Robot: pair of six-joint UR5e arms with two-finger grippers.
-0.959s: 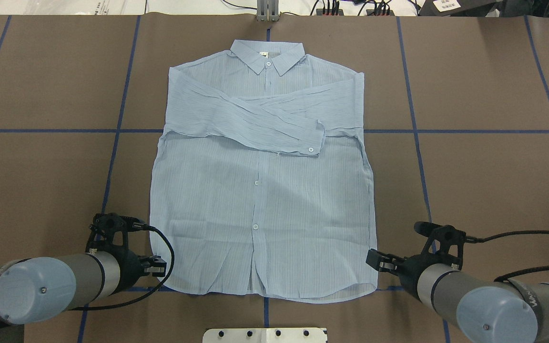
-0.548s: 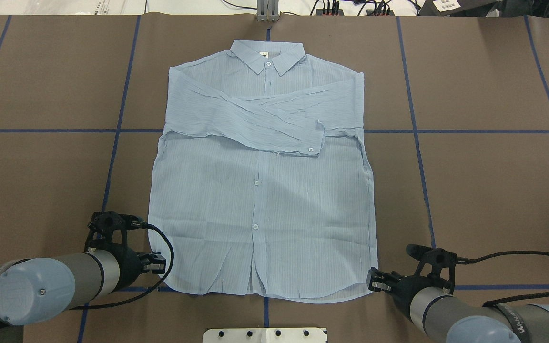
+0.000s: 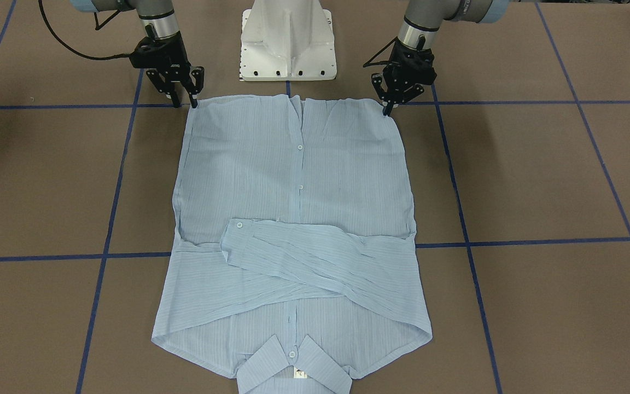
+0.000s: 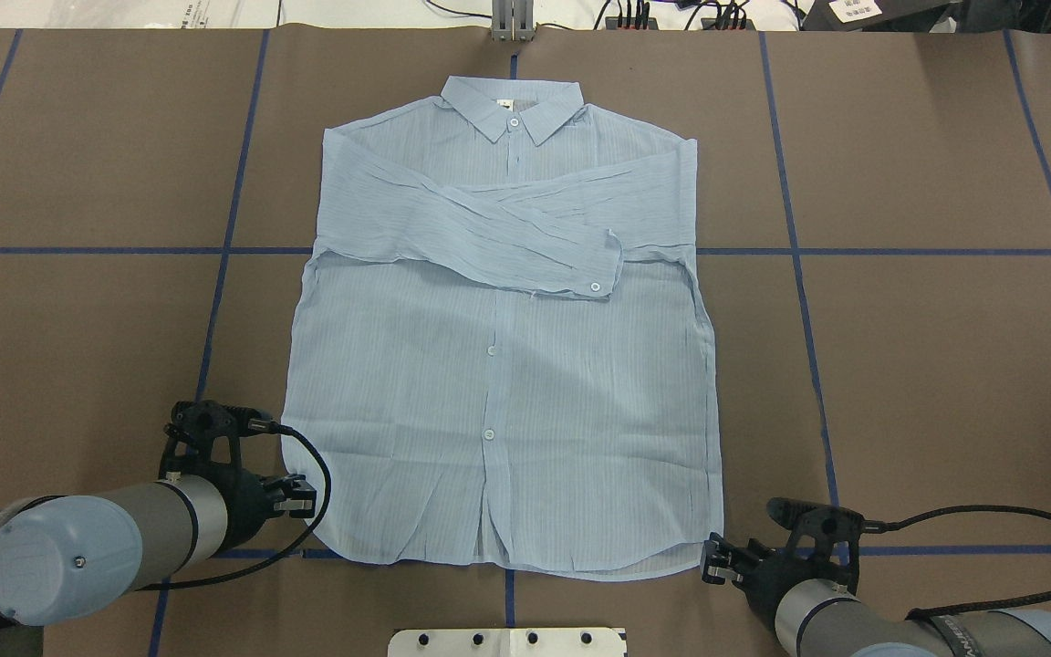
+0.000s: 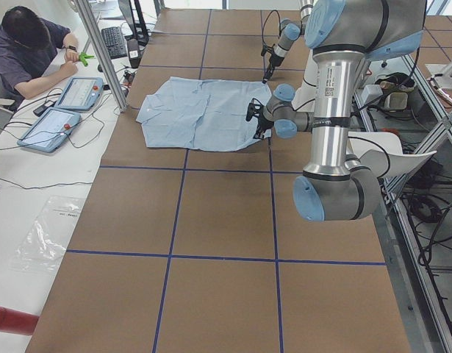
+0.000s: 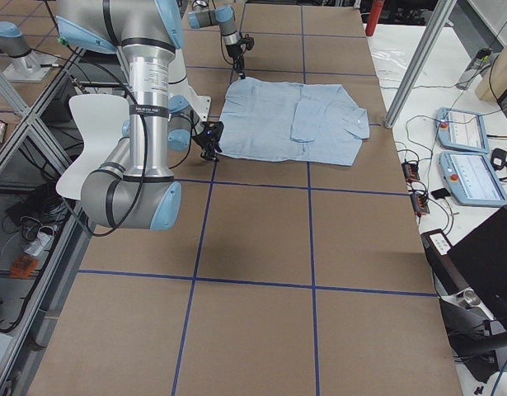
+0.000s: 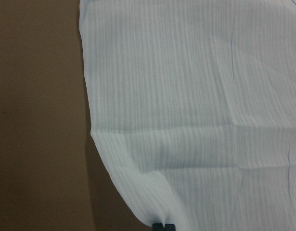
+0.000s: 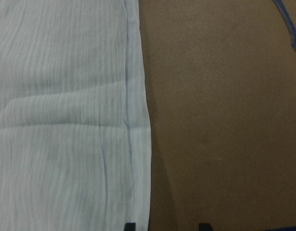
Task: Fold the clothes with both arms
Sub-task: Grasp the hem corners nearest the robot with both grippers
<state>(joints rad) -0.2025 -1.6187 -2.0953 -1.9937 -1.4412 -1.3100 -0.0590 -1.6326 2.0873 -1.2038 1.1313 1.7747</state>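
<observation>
The pale blue striped shirt [image 4: 498, 383] lies flat on the brown table, collar [image 4: 512, 105] at the far side, both sleeves folded across the chest, hem toward the robot. It also shows in the front view [image 3: 293, 180]. My left gripper [image 4: 305, 495] is at the hem's left corner; in the left wrist view [image 7: 163, 226] its fingertips are together on the fabric edge. My right gripper [image 4: 711, 561] is at the hem's right corner; in the right wrist view [image 8: 166, 226] its fingertips stand apart, astride the shirt's side edge. In the front view the right gripper [image 3: 185, 104] is low at the table.
The white pedestal base [image 3: 289, 38] stands just behind the hem, between the arms. Blue tape lines [image 4: 215, 301] grid the brown table cover. A seated person [image 5: 27, 44] and tablets [image 5: 60, 110] are at the far side of the table.
My right gripper has moved back toward the robot and down to the hem's right corner. My left gripper has shifted slightly along the hem's left corner.
</observation>
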